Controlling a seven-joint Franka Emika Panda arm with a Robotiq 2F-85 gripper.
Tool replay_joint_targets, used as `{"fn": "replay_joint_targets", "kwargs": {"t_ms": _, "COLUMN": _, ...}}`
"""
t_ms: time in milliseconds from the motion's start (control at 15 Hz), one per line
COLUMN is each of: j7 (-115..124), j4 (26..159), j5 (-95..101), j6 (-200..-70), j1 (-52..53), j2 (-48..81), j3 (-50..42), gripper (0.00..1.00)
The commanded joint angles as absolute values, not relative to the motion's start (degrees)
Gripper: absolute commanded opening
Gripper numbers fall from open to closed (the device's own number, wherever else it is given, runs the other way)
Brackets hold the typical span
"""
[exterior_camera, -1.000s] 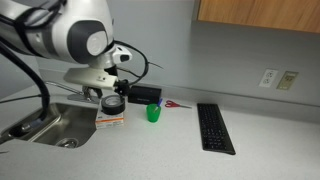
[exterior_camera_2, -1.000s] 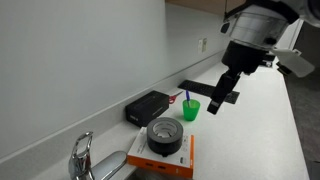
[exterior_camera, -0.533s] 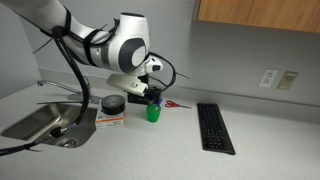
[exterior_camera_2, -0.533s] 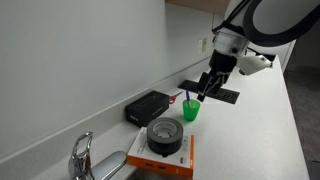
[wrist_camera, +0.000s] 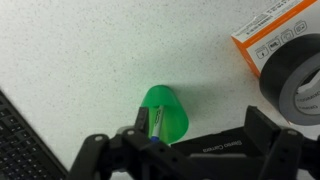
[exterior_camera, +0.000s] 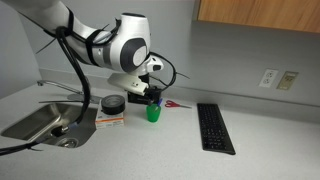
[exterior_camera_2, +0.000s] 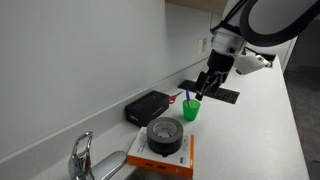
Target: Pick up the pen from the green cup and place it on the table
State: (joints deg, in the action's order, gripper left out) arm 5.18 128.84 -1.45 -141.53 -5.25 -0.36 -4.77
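My gripper (wrist_camera: pixel 152 140) hangs right over the one green cup (wrist_camera: pixel 165 112); its jaws are wide apart. One pen (wrist_camera: pixel 157 122) stands inside that cup on the table (wrist_camera: pixel 90 50). One tape roll (wrist_camera: pixel 295 75) and one keyboard (exterior_camera: pixel 215 128) lie on opposite sides of it.

The green cup (wrist_camera: pixel 170 108) stands upright on the light grey tabletop (wrist_camera: pixel 70 50), the slender bluish-grey pen (wrist_camera: pixel 155 121) leaning inside it

Angled exteriors, overhead wrist, shared green cup (wrist_camera: pixel 163 112)
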Motion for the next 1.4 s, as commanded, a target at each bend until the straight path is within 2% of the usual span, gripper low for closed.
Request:
{"fn": "replay_joint_targets", "kwargs": {"t_ms": 0, "j7": 8.74, "j4": 128.11, "j5": 1.17, "j6": -144.85, "j1": -5.46, "j2": 1.69, "j3": -5.15, "gripper": 1.0}}
{"fn": "replay_joint_targets", "kwargs": {"t_ms": 400, "j7": 17.82, "j4": 126.3, "j5": 7.28, "j6": -152.76, "j1": -5.59, "j2": 6.13, "j3": -7.49, "gripper": 1.0}}
{"fn": "replay_joint_targets", "kwargs": {"t_ms": 1333, "j7": 27.79, "j4": 117.64, "j5": 11.1, "j6": -157.18, "j1": -2.65, "j2": 16.55, "j3": -11.84, "gripper": 1.0}}
